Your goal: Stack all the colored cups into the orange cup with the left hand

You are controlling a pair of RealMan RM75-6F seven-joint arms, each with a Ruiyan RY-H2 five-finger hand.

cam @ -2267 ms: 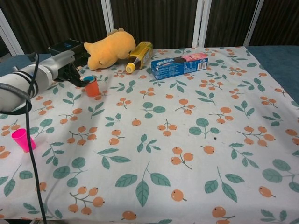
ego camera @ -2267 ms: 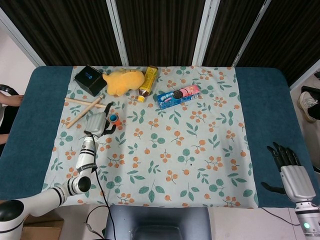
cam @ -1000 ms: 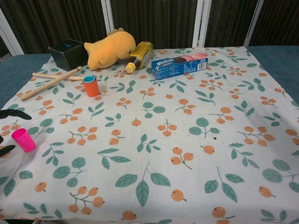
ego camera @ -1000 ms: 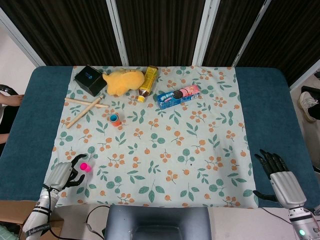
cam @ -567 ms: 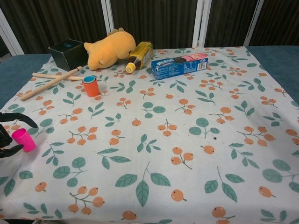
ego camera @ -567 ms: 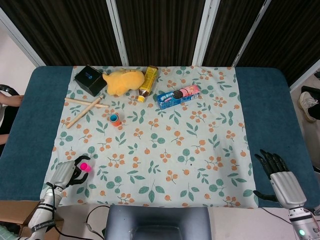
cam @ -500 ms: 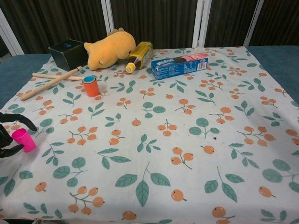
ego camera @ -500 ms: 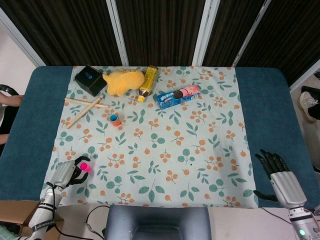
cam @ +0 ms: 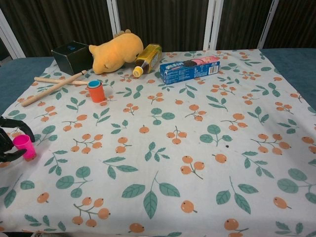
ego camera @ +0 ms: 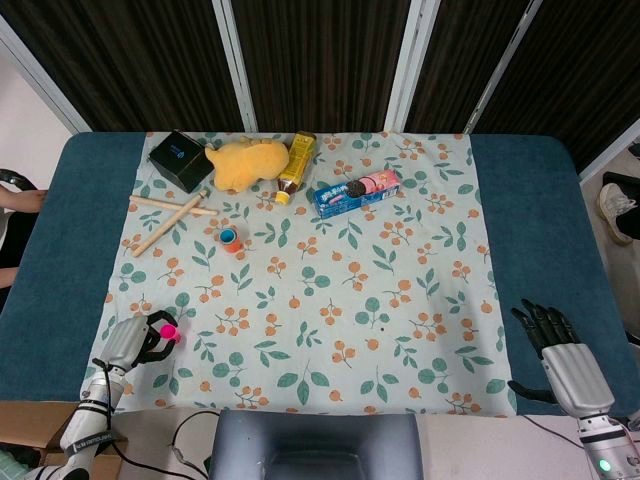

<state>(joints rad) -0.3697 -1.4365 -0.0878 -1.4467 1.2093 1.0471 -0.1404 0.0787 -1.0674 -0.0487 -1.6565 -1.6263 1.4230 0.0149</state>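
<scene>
The orange cup [ego camera: 229, 239] [cam: 96, 92] stands upright on the left of the flowered cloth, with a blue cup nested inside it. A pink cup [ego camera: 168, 331] [cam: 23, 146] stands near the cloth's front left corner. My left hand [ego camera: 138, 340] [cam: 7, 139] is beside the pink cup, and its dark fingers [cam: 23, 128] wrap around it from above and below. My right hand [ego camera: 562, 351] hovers at the front right over the blue table cover, fingers spread and holding nothing; the chest view does not show it.
Two wooden sticks [ego camera: 168, 214] lie crossed behind the orange cup. At the back sit a black box [ego camera: 181, 160], a yellow plush toy [ego camera: 246, 162], a lying bottle [ego camera: 296, 165] and a blue biscuit box [ego camera: 356, 193]. The cloth's edge [ego camera: 60, 330] runs to the left of the pink cup.
My left hand left the orange cup, came back to the front left corner and closed its fingers around the pink cup. The right hand barely moved.
</scene>
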